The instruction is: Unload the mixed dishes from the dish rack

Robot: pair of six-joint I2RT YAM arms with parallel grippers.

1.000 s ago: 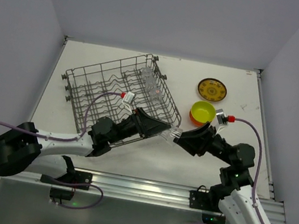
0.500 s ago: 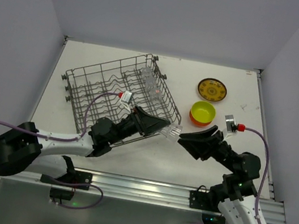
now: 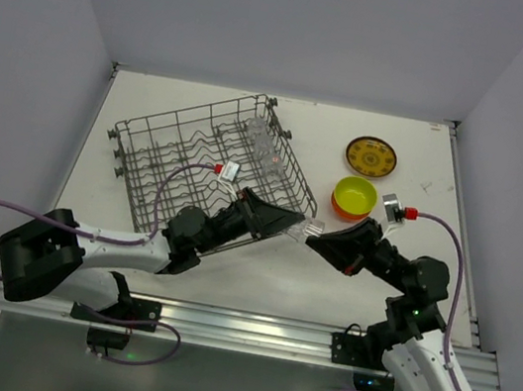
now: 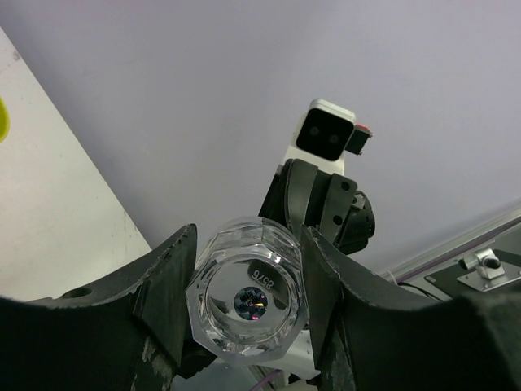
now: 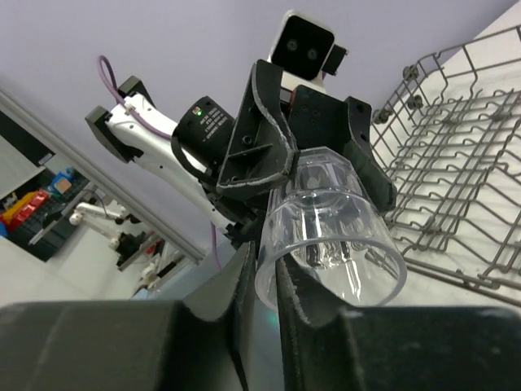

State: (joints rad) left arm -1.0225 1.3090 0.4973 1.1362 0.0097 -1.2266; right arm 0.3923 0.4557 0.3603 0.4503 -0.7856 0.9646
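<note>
The left claw is pinched on a glass cup, one finger on each side of its faceted base, and holds it lying level in the air, mouth pointing away toward the other arm. In the right wrist view the right claw has its two fingers close together with the cup's rim wall in the narrow gap between them, one finger outside the glass and one just inside the mouth; whether they already press on it I cannot tell. It looks like a hand-over from left to right. In the overhead view this meeting sits at the middle of the frame, just beside the lower right corner of the rack and above the bare table. To the right, out of the rack, a yellow bowl is nested in an orange bowl, with a patterned plate above them. Two glass cups stand in the rack's upper right corner. Judging by that, the bowls and plate are done, one cup is in transit, and two cups are left.
</note>
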